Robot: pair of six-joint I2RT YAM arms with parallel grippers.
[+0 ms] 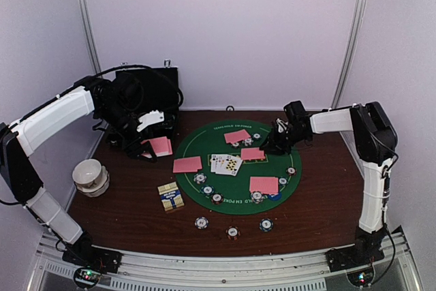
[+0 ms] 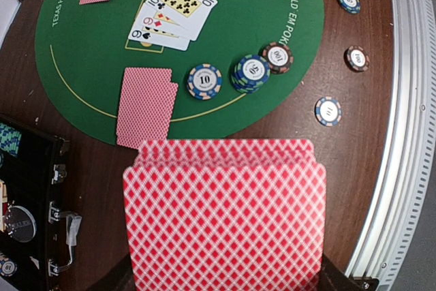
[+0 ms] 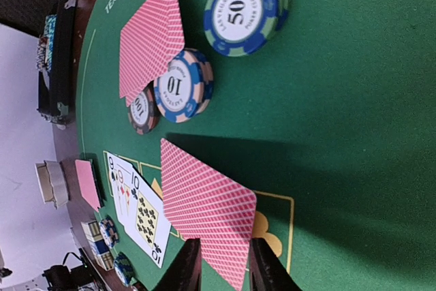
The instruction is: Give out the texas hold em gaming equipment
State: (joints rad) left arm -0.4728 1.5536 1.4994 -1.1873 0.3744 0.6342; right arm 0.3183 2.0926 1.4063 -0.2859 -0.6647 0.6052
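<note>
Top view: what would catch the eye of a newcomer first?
The round green mat lies mid-table, with face-up cards at its centre and chips around them. To its left, the left claw holds a pink card fan.

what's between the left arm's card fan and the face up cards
In the left wrist view, face-down pink cards straddling the mat edge and a blue 10 chip lie between the held fan and the face-up cards.
</note>
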